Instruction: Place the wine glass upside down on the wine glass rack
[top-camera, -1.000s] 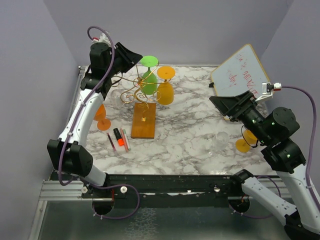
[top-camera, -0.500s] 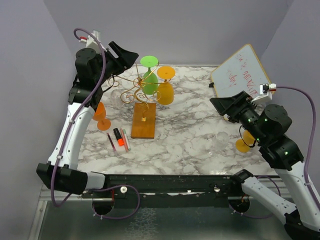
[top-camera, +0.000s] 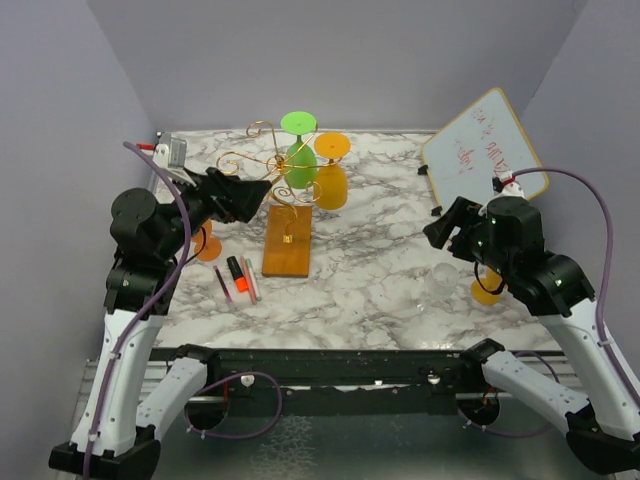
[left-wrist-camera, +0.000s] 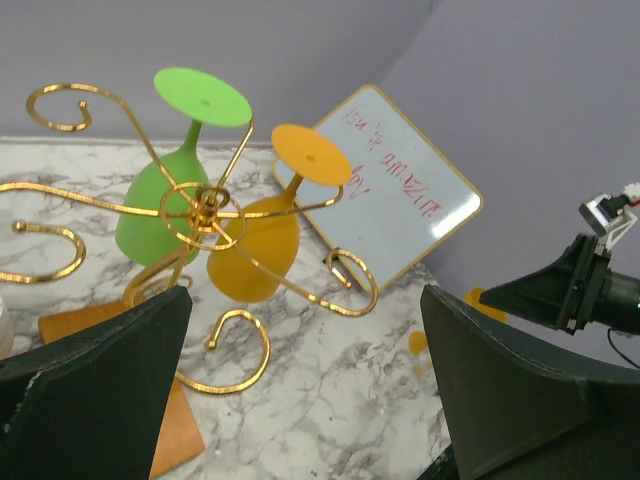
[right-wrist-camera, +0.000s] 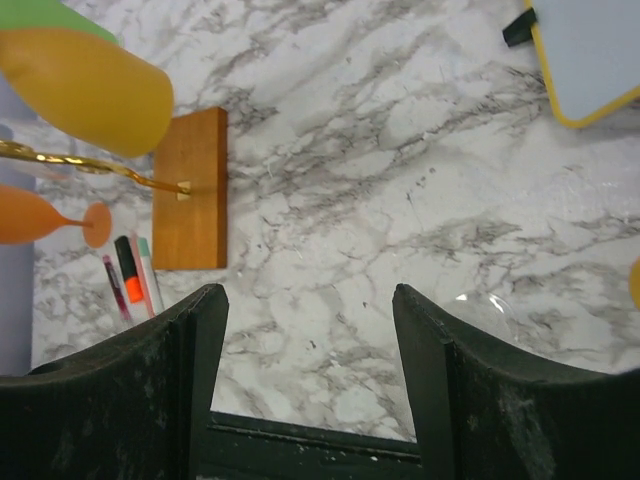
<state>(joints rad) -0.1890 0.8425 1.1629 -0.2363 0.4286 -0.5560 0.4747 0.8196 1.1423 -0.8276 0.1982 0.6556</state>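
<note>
Two wine glasses (top-camera: 299, 165) are hanging inverted on the gold, spiral-armed wine glass rack (top-camera: 286, 250); left gripper (top-camera: 262, 190) and right gripper (top-camera: 436, 225) are gaping empty.

Both arms bend at the elbow, the left gripper (top-camera: 250, 196) pointing rightward and the right gripper (top-camera: 438, 226) angled down and leftward, each with jaws spread wide, holding nothing

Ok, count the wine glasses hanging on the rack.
2 show: a green glass and a yellow-orange glass, both upside down by the wine glass rack post. The left gripper covers part of the rack, so another may be hidden.
</note>
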